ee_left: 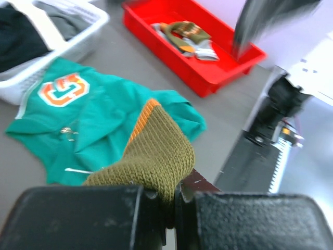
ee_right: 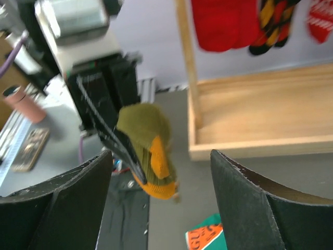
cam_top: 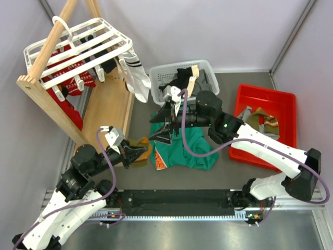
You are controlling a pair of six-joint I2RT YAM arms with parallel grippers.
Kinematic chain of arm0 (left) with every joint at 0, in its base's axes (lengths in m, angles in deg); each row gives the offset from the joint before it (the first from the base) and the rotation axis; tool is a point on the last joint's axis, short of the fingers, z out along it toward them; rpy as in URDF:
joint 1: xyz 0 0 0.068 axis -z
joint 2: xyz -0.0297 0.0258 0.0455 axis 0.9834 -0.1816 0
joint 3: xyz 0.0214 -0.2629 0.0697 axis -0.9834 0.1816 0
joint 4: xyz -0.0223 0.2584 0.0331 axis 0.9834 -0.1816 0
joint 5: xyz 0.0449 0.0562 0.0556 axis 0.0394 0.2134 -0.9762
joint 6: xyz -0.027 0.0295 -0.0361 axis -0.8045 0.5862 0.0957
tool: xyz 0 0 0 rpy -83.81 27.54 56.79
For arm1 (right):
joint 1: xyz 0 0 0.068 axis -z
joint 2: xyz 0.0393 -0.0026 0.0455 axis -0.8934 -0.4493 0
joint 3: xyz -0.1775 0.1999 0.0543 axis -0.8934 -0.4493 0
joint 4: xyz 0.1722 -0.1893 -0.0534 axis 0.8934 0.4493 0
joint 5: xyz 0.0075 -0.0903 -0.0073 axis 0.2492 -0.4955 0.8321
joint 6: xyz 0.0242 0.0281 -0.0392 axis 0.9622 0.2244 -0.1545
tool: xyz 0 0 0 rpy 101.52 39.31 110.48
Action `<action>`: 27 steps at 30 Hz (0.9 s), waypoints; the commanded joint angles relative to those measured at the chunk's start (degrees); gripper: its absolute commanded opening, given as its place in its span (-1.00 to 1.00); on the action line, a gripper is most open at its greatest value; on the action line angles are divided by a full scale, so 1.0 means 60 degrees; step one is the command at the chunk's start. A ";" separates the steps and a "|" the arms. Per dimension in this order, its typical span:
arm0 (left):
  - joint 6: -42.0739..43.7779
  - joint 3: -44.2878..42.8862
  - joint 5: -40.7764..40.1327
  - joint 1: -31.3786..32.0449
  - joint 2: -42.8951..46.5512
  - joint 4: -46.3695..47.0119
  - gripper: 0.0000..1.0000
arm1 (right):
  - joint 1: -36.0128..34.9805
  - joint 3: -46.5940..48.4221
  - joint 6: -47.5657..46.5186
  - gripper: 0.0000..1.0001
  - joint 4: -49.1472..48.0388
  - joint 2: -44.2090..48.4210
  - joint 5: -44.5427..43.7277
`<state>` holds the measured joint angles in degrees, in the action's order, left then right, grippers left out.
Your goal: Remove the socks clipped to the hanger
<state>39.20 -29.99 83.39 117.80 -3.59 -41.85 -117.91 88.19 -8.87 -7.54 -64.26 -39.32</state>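
My left gripper (cam_top: pixel 139 151) is shut on an olive-green sock with orange bands (cam_top: pixel 139 150), held high over the table left of the green shirt; the sock also shows in the left wrist view (ee_left: pixel 151 153) and the right wrist view (ee_right: pixel 150 151). My right gripper (cam_top: pixel 162 136) is open and empty, its fingers (ee_right: pixel 78 198) spread wide, facing the held sock a short way off. The white slatted hanger (cam_top: pixel 78 47) hangs on the wooden rack at the far left, with red socks (cam_top: pixel 70 83), a black sock (cam_top: pixel 107 66) and white socks (cam_top: pixel 136 75) clipped under it.
A green shirt with orange print (cam_top: pixel 182 148) lies mid-table. A white basket (cam_top: pixel 208 70) with dark garments stands behind it. A red bin (cam_top: pixel 268 120) at right holds socks (ee_left: pixel 190 39). The wooden A-frame rack (cam_top: pixel 104 109) stands at left.
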 commanded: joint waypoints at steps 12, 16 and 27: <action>-0.0576 -0.0501 0.1003 0.0010 -0.0527 0.0746 -1.00 | -0.0536 -0.0628 0.0277 0.13 -0.1536 -0.0976 0.1883; -0.0518 -0.0604 0.1151 0.0010 -0.0791 0.0835 -1.00 | -0.0625 -0.0702 0.0423 -0.85 -0.1697 -0.1021 0.1093; -0.0284 -0.0092 -0.0134 0.0010 -0.0747 0.0908 0.71 | 0.0033 -0.0423 0.0686 -1.00 -0.0292 -0.0173 -0.2963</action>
<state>36.69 -31.59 86.82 117.69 -8.77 -41.20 -120.23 83.89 -6.24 -10.94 -69.82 -43.02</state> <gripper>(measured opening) 0.567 0.014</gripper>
